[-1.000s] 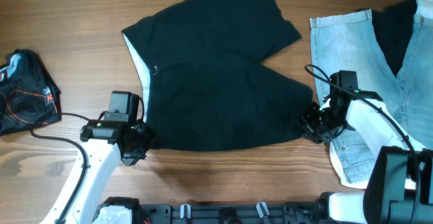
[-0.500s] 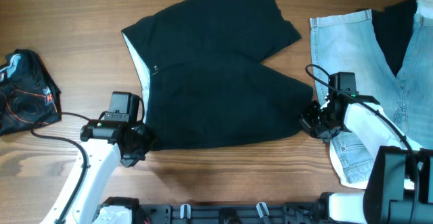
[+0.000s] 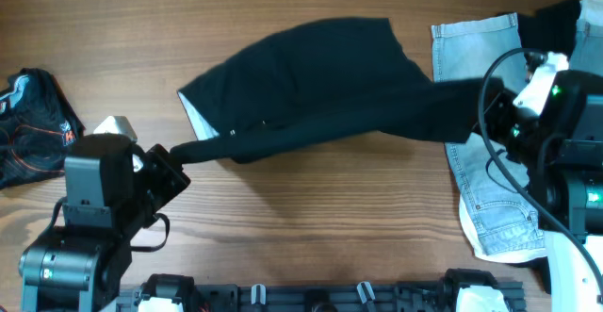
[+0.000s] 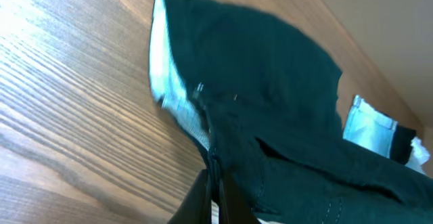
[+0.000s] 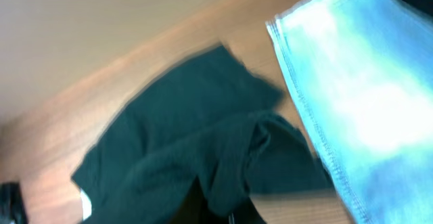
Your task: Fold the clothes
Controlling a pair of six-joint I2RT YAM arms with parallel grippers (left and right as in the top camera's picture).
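Left gripper (image 3: 174, 155) and right gripper (image 3: 479, 112) each clamp an end of the black shorts (image 3: 320, 76), beside denim shorts (image 3: 480, 48); print on a dark garment (image 3: 33, 128) is unreadable.

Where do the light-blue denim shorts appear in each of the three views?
Overhead: denim shorts at the right side of the picture.
Left wrist: small pale-blue patch at the right edge.
Right wrist: fills the upper right.
Shared landmark: black shorts, mostly left of the denim in every view.
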